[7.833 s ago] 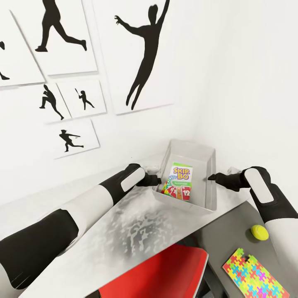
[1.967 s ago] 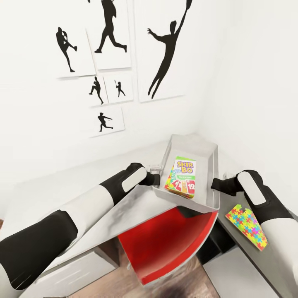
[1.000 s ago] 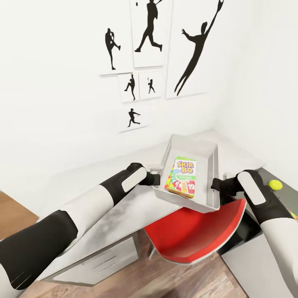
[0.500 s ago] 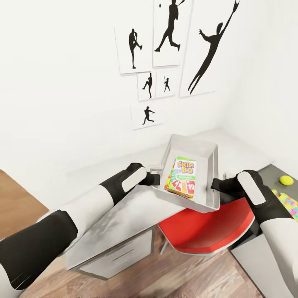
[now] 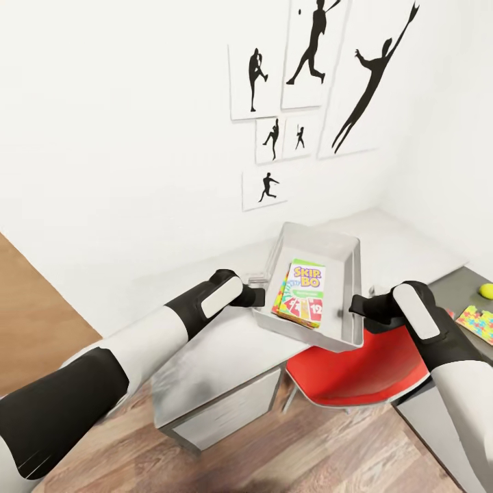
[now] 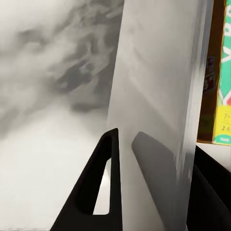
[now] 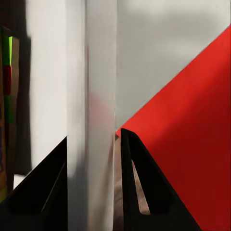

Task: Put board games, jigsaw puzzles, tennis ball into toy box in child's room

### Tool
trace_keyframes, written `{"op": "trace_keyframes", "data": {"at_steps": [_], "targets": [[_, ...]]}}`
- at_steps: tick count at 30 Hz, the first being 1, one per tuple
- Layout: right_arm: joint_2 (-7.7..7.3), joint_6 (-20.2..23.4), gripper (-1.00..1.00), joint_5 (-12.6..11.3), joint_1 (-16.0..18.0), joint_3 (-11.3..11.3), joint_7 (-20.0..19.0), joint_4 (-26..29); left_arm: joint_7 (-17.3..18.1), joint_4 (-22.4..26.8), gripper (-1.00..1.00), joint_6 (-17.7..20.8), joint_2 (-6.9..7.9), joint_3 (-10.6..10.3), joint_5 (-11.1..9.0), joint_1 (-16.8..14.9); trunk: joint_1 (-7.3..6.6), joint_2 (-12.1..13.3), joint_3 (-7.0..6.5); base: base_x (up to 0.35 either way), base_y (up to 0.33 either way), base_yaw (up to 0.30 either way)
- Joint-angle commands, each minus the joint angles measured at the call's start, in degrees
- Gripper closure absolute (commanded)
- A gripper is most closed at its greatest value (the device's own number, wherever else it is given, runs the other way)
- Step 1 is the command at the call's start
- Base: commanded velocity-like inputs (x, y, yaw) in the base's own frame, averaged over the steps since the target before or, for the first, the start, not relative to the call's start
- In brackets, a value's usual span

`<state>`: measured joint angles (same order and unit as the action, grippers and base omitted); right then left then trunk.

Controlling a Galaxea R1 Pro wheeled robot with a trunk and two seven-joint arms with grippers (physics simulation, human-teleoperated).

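Right now the toy box [image 5: 340, 239] hangs between both sets of fingers — the left gripper [image 5: 259, 296] clamps one side wall, the right gripper [image 5: 354, 306] the opposite wall. Between them, on the box floor, lies the SKIP BO board game [image 5: 302, 292]. Below sit the tabletop [image 5: 226, 342] and a red chair [image 5: 356, 370]; beyond the right fingers lie a jigsaw puzzle [image 5: 477, 323] and the tennis ball [image 5: 486, 291].

Toy box [image 5: 346, 284]: pale grey, semi-clear. Board game [image 5: 303, 292]: white, green, red, yellow "SKIP BO" lettering. Table [image 5: 226, 349]: mottled pale grey top, white drawers; dark grey section far right. Chair [image 5: 356, 370]: red. Jigsaw puzzle [image 5: 477, 323]: multicoloured pieces. Tennis ball [image 5: 486, 290]: yellow-green. Wall pictures [image 5: 308, 75]: black silhouettes on white. Floor [image 5: 27, 322]: brown wood.
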<state>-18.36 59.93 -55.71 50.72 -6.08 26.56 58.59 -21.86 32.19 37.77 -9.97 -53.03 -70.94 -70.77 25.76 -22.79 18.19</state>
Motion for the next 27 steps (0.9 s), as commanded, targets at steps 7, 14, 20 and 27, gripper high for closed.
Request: {"op": "trace_keyframes", "data": {"at_steps": [7,14,20,27], "targets": [[-0.01,0.1,1.0,-1.5,0.1,-0.2,0.5,0.4,-0.4,0.1,1.0,-0.4,-0.03,-0.3,-2.2,-0.1,0.03,-0.1,0.11,-0.02,0.048,0.0],[-0.01,0.1,1.0,-1.4,0.1,-0.2,0.6,0.5,-0.4,0.1,1.0,-0.7,-0.03,-0.3,-2.1,-0.1,0.03,-0.1,0.11,-0.001,0.003,0.0],[-0.01,0.1,1.0,-1.1,0.1,-0.2,0.6,0.9,-0.6,0.2,1.0,-1.4,-0.03,-0.3,-2.1,-0.1,0.03,-0.1,0.11,0.0,0.0,0.0],[0.06,0.1,1.0,-1.1,0.1,-0.2,0.6,1.7,-0.7,0.2,1.0,-1.9,-0.03,-0.3,-2.1,-0.1,0.03,-0.1,0.11,-0.009,0.0,0.0]]}}
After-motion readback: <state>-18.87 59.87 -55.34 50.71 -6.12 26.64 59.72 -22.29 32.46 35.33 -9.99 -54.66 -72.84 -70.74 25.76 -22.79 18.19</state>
